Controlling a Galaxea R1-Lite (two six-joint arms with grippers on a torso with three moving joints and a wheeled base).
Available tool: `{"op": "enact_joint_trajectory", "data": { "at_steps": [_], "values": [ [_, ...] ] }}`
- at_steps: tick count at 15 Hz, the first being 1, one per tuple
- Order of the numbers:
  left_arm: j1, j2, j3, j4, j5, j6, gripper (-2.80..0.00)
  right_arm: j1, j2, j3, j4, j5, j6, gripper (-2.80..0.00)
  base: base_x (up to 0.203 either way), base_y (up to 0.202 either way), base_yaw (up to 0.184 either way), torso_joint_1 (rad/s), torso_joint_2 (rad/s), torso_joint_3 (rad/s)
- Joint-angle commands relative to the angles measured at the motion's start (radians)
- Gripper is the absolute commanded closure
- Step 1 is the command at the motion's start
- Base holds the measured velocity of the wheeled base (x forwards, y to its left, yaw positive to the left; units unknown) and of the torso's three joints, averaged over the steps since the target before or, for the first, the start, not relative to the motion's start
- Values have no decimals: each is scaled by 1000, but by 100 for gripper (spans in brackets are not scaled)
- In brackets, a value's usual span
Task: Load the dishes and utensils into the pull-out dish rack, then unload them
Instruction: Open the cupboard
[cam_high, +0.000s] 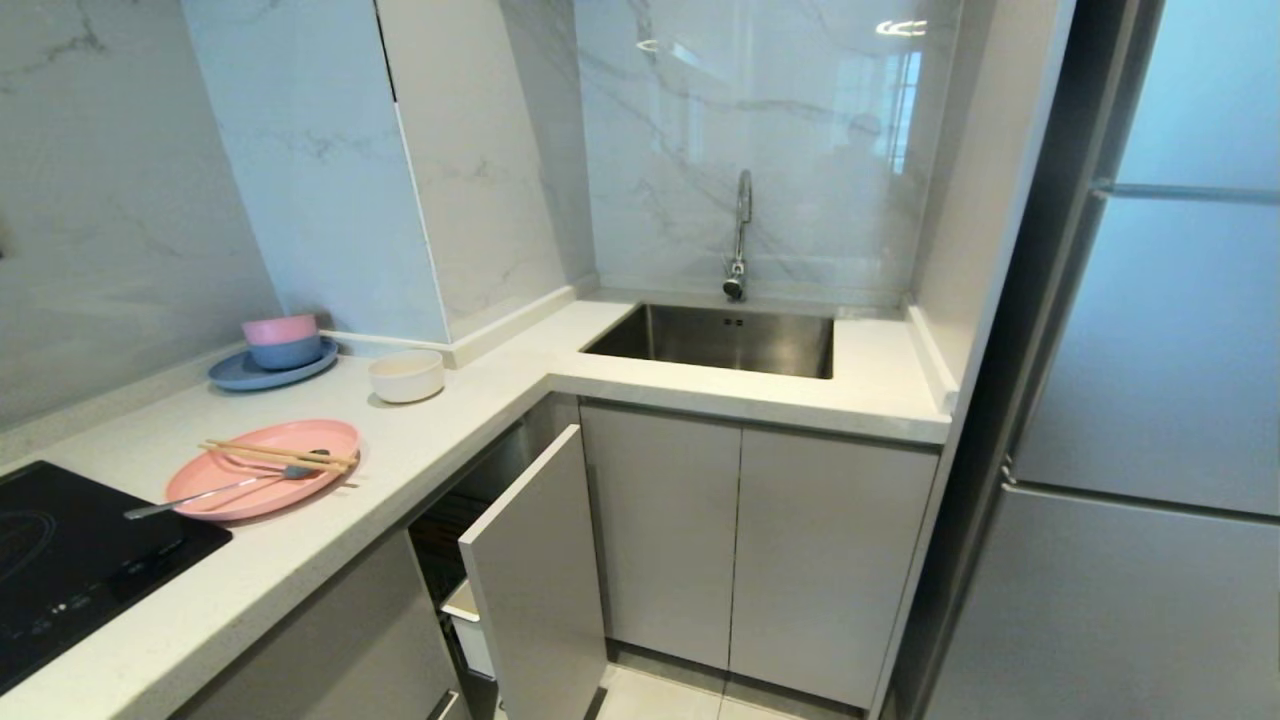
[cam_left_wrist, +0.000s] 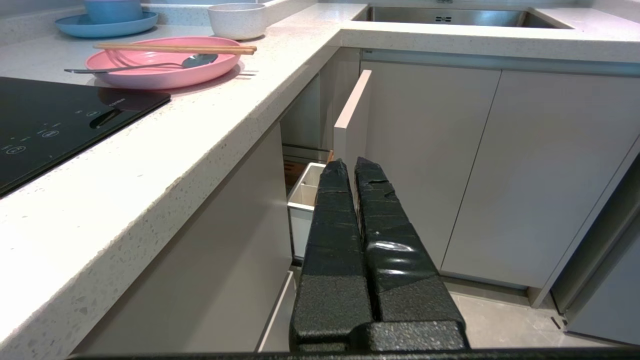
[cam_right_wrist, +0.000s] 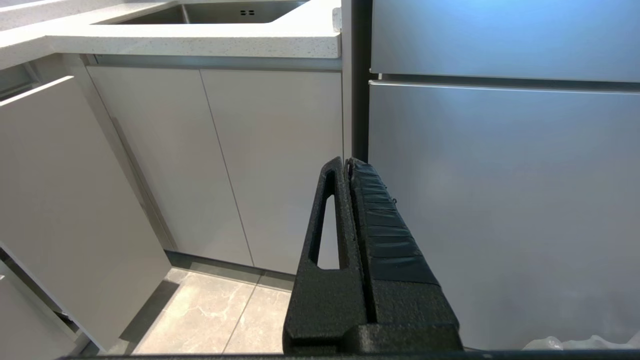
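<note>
The salmon-pink plate lies flat on the speckled white bench, just beside the black induction hob; across it rest the pair of wooden chopsticks and, nearer the hob, the metal spoon, its dark bowl on the plate and its silver handle reaching out over the rim toward the hob; the cream-white bowl stands upright farther back on the bench, apart from the plate; behind it, near the wall, a blue plate carries a small pink bowl stacked in a small blue bowl.

Under the bench the pull-out dish rack is drawn partly out, its pale grey front panel standing clear of the cabinet face; in the left wrist view the white utensil cup shows in the gap behind the panel; the wire basket is mostly hidden.

The left claw hangs low in front of the rack panel, fingers pressed together on nothing; the right claw hangs before the steel fridge door, fingers likewise closed and bare; neither arm appears in the head view.

The steel sink with its tap sits in the corner bench to the right.
</note>
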Motion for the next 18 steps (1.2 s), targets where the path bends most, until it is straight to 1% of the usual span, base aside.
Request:
{"op": "enact_joint_trajectory", "data": {
  "at_steps": [1,12,14,15,16,17,18],
  "values": [
    [0,-2,0,0,0,0,0,-1,1,2,0,0,1,0,0,0,0,0,0,0],
    [0,0,0,2,3,0,0,-1,1,2,0,0,1,0,0,0,0,0,0,0],
    [0,0,-1,-9,1,10,0,1,1,2,0,0,1,0,0,0,0,0,0,0],
    [0,0,-24,-22,2,7,0,-1,1,2,0,0,1,0,0,0,0,0,0,0],
    [0,-1,-76,-31,3,5,0,0,1,2,0,0,1,0,0,0,0,0,0,0],
    [0,2,-158,-24,4,5,0,-1,1,2,0,0,0,0,0,0,0,0,0,0],
    [0,12,-269,2,5,8,0,0,1,2,0,0,0,0,0,0,0,0,0,0]
  ]
}}
